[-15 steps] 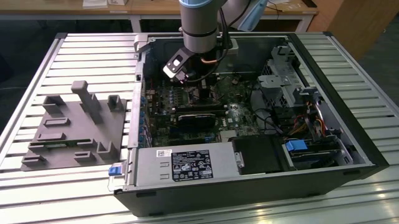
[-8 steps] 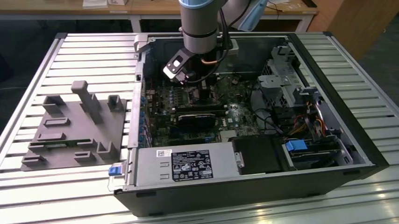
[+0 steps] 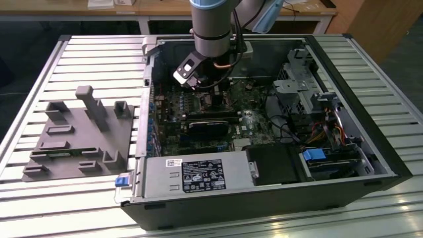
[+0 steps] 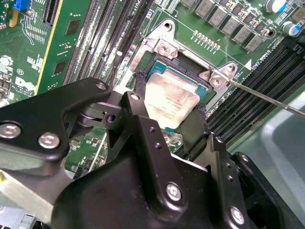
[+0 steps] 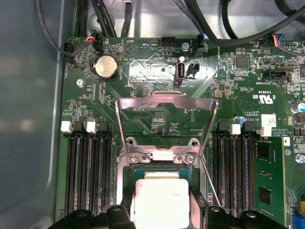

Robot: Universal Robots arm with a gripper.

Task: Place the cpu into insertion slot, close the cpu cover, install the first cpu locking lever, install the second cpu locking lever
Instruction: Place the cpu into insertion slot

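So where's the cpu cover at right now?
In the first wrist view the cpu cover is raised open, hinged at one edge of the insertion slot, with black memory slots on either side.

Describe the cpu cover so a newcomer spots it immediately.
Inside the open computer case, find the green motherboard. The cpu cover is the thin silver frame hinged open beside the cpu; unlike the black memory slots flanking it, it has a square window.
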